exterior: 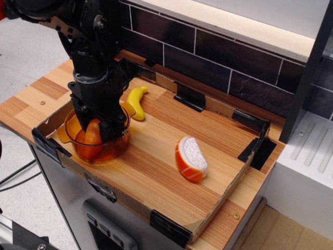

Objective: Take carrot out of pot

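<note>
The translucent orange pot (115, 148) stands at the front left corner of the wooden tray. The orange carrot (92, 139) stands nearly upright inside it. My black gripper (93, 128) reaches down into the pot from above. Its two fingers sit against the left and right sides of the carrot, closed on it. The carrot's lower part still rests inside the pot, seen through the wall. The fingertips are partly hidden behind the pot's rim.
A yellow banana (137, 102) lies just behind and right of the pot. An orange-and-white striped sushi toy (191, 158) lies mid-tray. A low cardboard rim (223, 200) with black tape corners surrounds the tray. A dark tiled wall (218, 62) runs along the back.
</note>
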Motion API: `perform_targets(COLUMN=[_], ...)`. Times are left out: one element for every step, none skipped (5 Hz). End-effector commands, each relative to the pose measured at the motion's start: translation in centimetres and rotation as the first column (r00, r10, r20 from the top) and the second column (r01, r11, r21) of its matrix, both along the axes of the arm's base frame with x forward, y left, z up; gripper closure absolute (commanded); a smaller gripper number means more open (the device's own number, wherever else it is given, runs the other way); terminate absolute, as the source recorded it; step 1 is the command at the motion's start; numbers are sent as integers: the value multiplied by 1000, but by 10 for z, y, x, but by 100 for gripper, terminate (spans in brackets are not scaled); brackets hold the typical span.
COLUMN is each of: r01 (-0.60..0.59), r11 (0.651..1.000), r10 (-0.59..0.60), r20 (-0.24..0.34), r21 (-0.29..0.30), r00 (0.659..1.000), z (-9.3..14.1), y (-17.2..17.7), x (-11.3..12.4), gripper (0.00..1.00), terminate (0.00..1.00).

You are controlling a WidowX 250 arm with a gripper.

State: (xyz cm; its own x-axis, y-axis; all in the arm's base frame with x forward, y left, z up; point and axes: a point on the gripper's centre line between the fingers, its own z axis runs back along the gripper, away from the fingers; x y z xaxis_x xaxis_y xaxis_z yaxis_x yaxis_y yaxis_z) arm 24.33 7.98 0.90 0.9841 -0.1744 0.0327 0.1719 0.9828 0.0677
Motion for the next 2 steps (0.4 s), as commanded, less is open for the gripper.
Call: perform_targets(r01=[-68,-148], r11=[997,989], r10=[65,142], r20=[89,194], r21=[32,19], r00=[994,971], z=[48,85], y=[13,8], x=[12,23], gripper=[100,100], terminate=[0,0])
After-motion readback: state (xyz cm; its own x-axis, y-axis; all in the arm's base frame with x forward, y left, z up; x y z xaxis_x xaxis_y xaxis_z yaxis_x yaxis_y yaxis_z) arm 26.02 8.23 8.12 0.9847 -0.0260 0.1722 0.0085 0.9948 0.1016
